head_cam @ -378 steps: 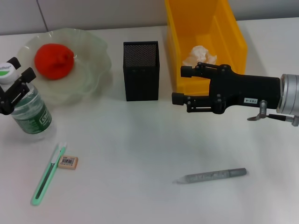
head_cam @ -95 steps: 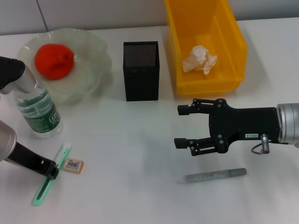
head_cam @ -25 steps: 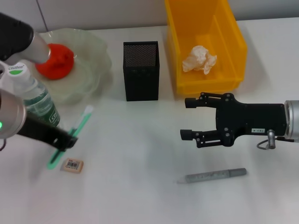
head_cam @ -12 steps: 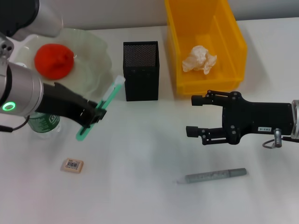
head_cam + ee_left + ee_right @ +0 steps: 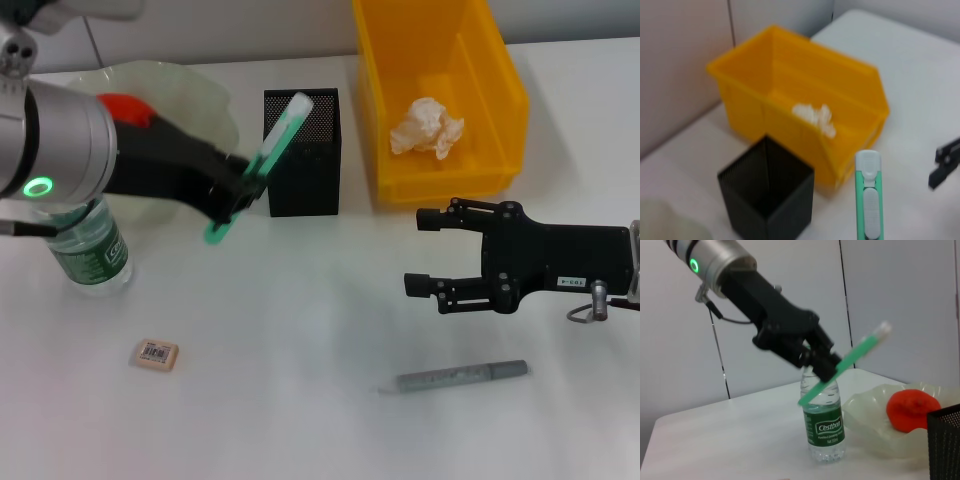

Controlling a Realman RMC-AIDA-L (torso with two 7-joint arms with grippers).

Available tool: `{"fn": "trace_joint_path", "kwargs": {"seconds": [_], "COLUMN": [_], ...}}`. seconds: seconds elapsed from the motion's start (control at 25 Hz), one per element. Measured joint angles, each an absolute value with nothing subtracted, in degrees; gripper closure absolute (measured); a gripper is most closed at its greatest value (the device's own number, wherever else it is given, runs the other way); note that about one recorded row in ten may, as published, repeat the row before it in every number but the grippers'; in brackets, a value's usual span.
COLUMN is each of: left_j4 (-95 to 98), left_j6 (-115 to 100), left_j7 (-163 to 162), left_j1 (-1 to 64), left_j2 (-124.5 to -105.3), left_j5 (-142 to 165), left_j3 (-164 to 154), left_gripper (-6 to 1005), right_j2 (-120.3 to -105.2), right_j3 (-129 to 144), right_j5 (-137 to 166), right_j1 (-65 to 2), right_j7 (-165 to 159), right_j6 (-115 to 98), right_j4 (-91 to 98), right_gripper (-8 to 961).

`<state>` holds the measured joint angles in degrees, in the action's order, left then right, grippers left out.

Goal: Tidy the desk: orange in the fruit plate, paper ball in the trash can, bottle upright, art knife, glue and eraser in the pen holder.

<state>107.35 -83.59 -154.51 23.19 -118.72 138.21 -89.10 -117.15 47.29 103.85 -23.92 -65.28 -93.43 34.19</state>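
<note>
The left gripper (image 5: 232, 195) is in the air just left of the black mesh pen holder (image 5: 302, 151), its jaws pinching the green art knife (image 5: 262, 163) near the knife's lower end. The knife slants up and to the right from the jaws, and its pale upper tip sits in front of the holder's near-left top edge, not inside it. In the left wrist view the knife (image 5: 868, 200) points up beside the open holder (image 5: 767, 194), with the yellow trash can (image 5: 805, 100) behind.

The right gripper (image 5: 428, 252) hovers over the bench (image 5: 300, 340) on the right, jaws spread and holding nothing. The grey glue stick (image 5: 460, 377) lies flat on the bench just nearer than those jaws, apart from them.

The paper ball (image 5: 427, 127) rests in the trash can (image 5: 480, 100). The orange (image 5: 125, 105) sits in the fruit plate (image 5: 205, 95) at far left, partly behind the left arm. The bottle (image 5: 90, 250) stands upright near the plate. The eraser (image 5: 158, 353) lies on the bench at near left, well apart from both grippers.
</note>
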Motion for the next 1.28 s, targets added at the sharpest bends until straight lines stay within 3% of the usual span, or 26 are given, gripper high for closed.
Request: {"fn": "trace_joint_path", "kwargs": {"seconds": [0.4, 0.68, 1.28], "left_j4": [107.55, 103.74, 76.96], "left_j6": [-69.82, -48.86, -25.8], "left_j7": [-144.5, -132.53, -98.78], "left_j1": [20.07, 17.28, 24.71], "left_j2": [-118.82, -118.92, -119.12], "left_j5": [128.28, 125.0, 92.82], "left_j3": [-91.22, -100.68, -107.57], "left_gripper": [808, 808, 807], "right_j2": [-117.15, -117.24, -117.44], "right_j3": [47.19, 47.25, 47.71], "right_j5": [103.89, 103.89, 103.89], "right_j1": [-23.55, -23.46, -24.05], "right_j7": [-65.11, -65.08, -65.26], "right_j6": [-93.37, -93.01, -91.77], "right_j4": [34.19, 34.1, 34.1], "right_gripper": [113, 113, 112]}}
